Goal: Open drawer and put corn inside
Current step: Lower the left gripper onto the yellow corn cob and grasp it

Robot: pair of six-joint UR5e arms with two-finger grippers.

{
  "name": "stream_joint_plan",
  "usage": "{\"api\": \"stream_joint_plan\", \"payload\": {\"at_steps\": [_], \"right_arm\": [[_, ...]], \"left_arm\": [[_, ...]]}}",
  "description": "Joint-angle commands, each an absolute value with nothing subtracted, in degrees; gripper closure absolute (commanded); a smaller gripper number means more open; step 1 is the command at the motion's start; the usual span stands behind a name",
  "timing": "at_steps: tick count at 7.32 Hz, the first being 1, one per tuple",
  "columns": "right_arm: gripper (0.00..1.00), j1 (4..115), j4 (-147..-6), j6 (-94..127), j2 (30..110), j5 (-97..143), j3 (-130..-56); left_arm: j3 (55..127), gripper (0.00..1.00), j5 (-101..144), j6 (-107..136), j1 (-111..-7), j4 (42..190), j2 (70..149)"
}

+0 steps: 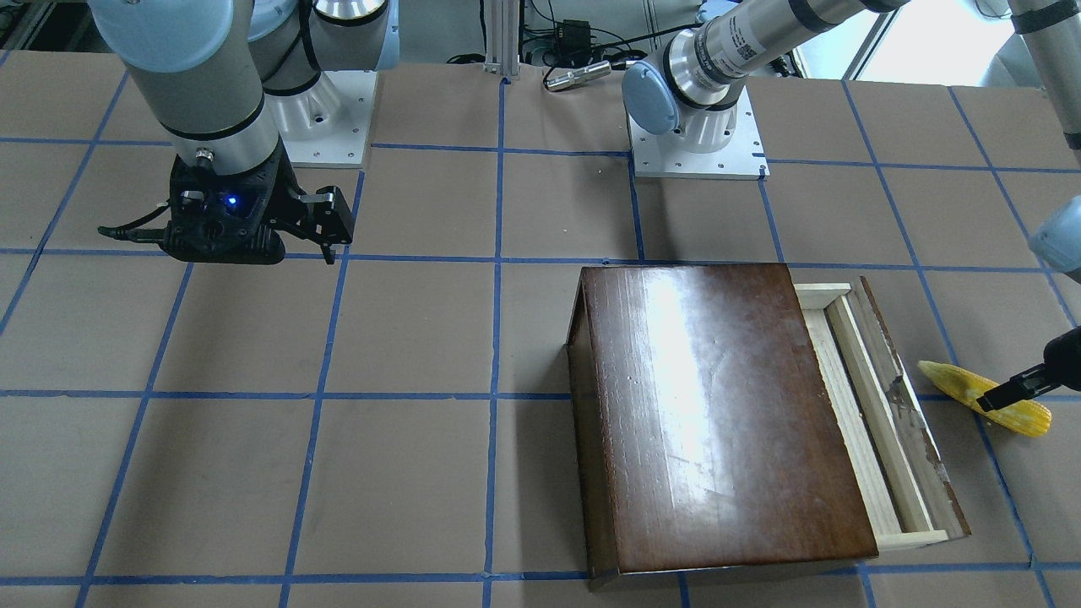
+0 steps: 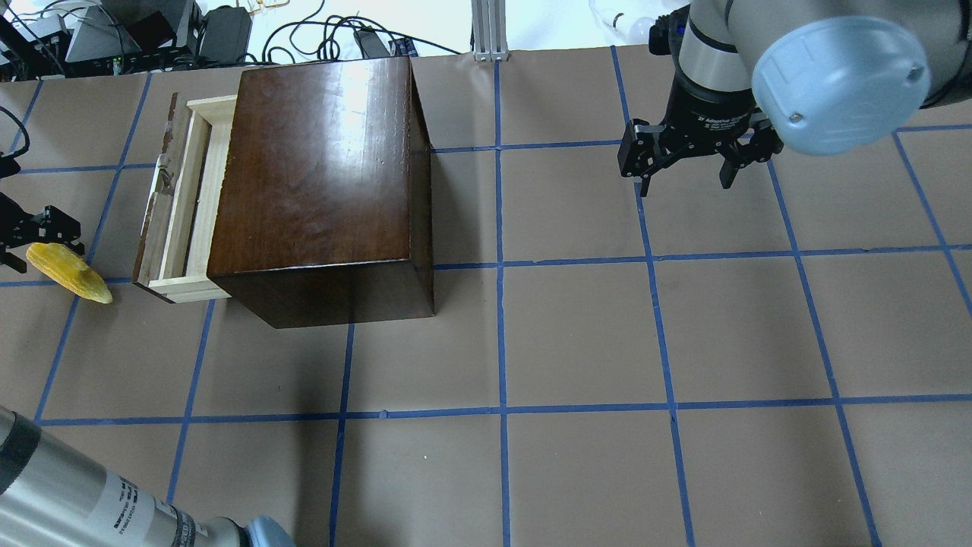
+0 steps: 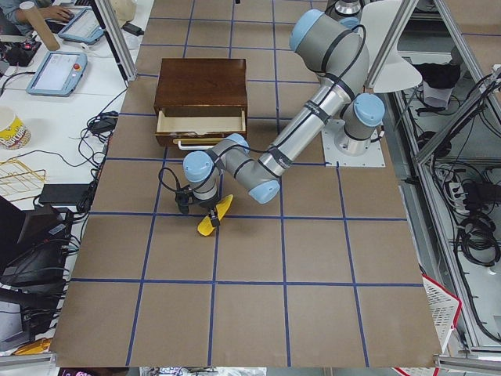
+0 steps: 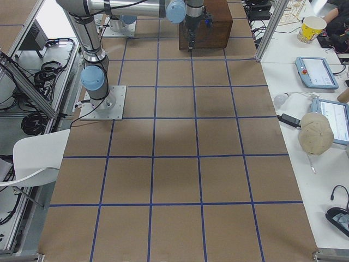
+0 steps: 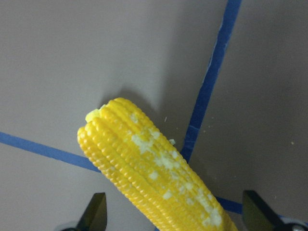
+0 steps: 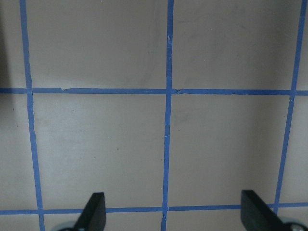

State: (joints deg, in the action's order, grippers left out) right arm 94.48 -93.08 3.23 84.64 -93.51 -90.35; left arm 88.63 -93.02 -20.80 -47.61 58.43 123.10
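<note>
Just beside the partly opened drawer (image 2: 190, 205), the corn (image 2: 68, 272) lies on the counter (image 2: 577, 334), straddled by the wide-spread, empty left pincer (image 5: 175, 211); grasping and stowing are left, with the right pincer (image 2: 683, 178) spread and empty well apart

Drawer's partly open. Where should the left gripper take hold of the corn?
Across the thick middle of the corn, coming straight down from above. It lies flat on the table and tapers to a point, so the ends would likely slip. The left gripper is open with a finger on each side.
</note>
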Motion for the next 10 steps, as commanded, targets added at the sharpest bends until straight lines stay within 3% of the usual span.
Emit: {"api": "stream_joint_plan", "payload": {"at_steps": [1,3,4,8,9,10], "right_arm": [[0.0,94.5,-93.1,3.3,84.6,-93.5,-90.4],[0.0,94.5,-93.1,3.3,84.6,-93.5,-90.4],[0.0,94.5,-93.1,3.3,84.6,-93.5,-90.4],[0.0,94.5,-93.1,3.3,84.6,-93.5,-90.4],[0.0,94.5,-93.1,3.3,84.6,-93.5,-90.4],[0.0,94.5,-93.1,3.3,84.6,-93.5,-90.4]], "left_arm": [[89.7,0.0,-92.7,-15.0,-47.5,58.3,123.2],[89.8,0.0,-92.7,-13.9,-47.5,58.1,123.5],[90.2,0.15,-92.7,-14.4,-47.5,58.0,123.5],[90.4,0.93,-89.6,-14.5,-47.5,58.1,124.0],[90.3,1.0,-89.6,-14.5,-47.5,58.1,124.1],[90.2,1.0,-89.7,-14.4,-47.5,58.1,124.0]]}}
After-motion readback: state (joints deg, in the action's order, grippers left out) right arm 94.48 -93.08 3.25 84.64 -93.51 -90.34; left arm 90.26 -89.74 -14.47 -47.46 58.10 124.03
